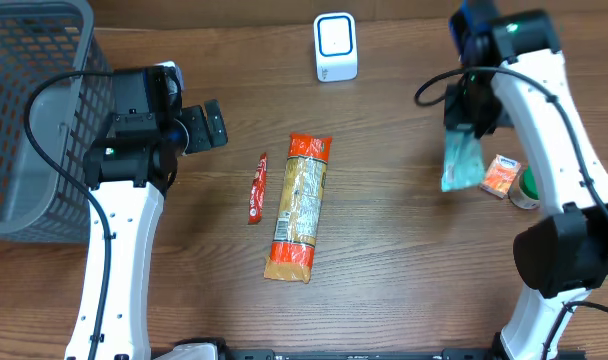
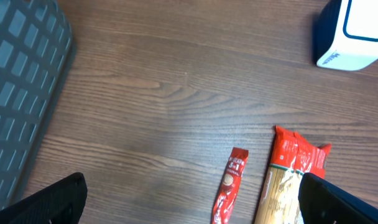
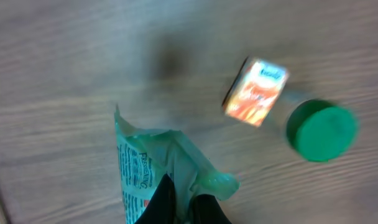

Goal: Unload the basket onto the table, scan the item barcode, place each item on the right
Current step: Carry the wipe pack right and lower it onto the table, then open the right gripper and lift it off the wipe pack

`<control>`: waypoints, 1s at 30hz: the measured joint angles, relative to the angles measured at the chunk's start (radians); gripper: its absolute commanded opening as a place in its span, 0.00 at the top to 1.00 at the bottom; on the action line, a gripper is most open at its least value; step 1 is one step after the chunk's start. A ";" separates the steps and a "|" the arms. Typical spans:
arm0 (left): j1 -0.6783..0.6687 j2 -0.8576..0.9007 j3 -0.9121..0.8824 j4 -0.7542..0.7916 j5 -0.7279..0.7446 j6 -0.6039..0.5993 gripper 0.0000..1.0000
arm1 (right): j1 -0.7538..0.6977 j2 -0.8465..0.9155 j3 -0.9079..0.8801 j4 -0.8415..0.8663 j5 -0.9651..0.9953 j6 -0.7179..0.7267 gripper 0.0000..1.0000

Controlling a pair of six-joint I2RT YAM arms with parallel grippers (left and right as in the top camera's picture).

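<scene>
My right gripper (image 1: 468, 128) is shut on the top edge of a teal plastic packet (image 1: 461, 162), which hangs above the right side of the table. In the right wrist view the crumpled packet (image 3: 153, 163) is pinched between the dark fingers of that gripper (image 3: 183, 210). No barcode shows on it. The white and blue scanner (image 1: 335, 46) stands at the back centre, to the left of the packet, and shows in the left wrist view's top right corner as well (image 2: 352, 34). My left gripper (image 1: 210, 125) is open and empty (image 2: 194, 200) above bare wood at the left.
A long pasta packet (image 1: 299, 205) and a red sachet (image 1: 257, 187) lie mid-table. A small orange box (image 1: 501, 175) and a green-capped bottle (image 1: 527, 187) sit under the right arm. A grey mesh basket (image 1: 34, 110) fills the far left.
</scene>
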 measured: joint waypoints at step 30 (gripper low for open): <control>0.000 0.000 0.000 0.000 0.000 0.000 0.00 | 0.001 0.014 -0.527 0.324 0.105 0.046 0.49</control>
